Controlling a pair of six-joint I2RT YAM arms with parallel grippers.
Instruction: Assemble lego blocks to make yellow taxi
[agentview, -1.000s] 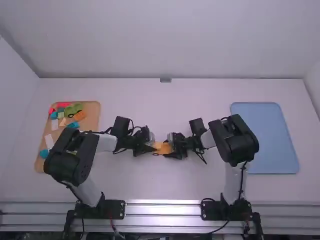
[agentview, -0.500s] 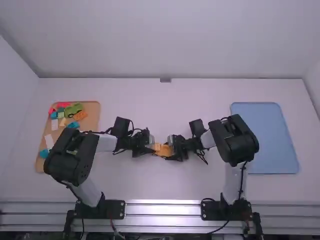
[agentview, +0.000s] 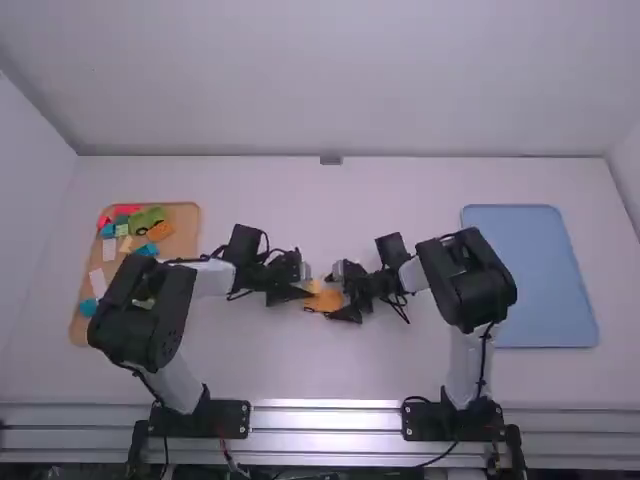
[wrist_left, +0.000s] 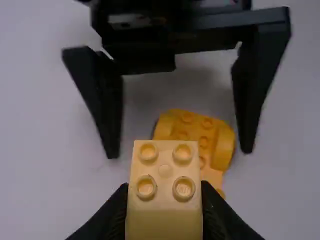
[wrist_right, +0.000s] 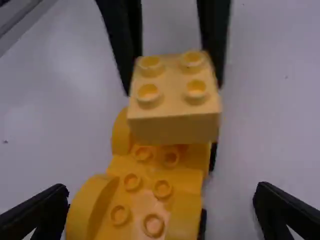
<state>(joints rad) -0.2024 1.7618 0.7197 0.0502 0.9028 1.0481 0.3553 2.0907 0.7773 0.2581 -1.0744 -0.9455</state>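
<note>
Presently, left claw (wrist_left: 164, 190) pinches the pale yellow block (wrist_left: 164, 220), studs up, over one end of the orange-yellow car base (wrist_right: 131, 200). Base lies on the surface (wrist_right: 265, 125), between the spread fingers of the right claw (wrist_right: 161, 192), unclamped. Risks, my judgement: base sits askew to the block, so pressing now could miss studs or seat it crooked. Unbraced, base might skid or tip. Claws crowd close; a bump could twist the block.

Block (wrist_left: 165, 215) in L gripper (agentview: 309, 288), over base (wrist_right: 142, 175). Base btwn R gripper (agentview: 339, 290) fingers. Parts tray (agentview: 183, 255) left of L gripper, 2nd tray (agentview: 530, 280) right of R.
</note>
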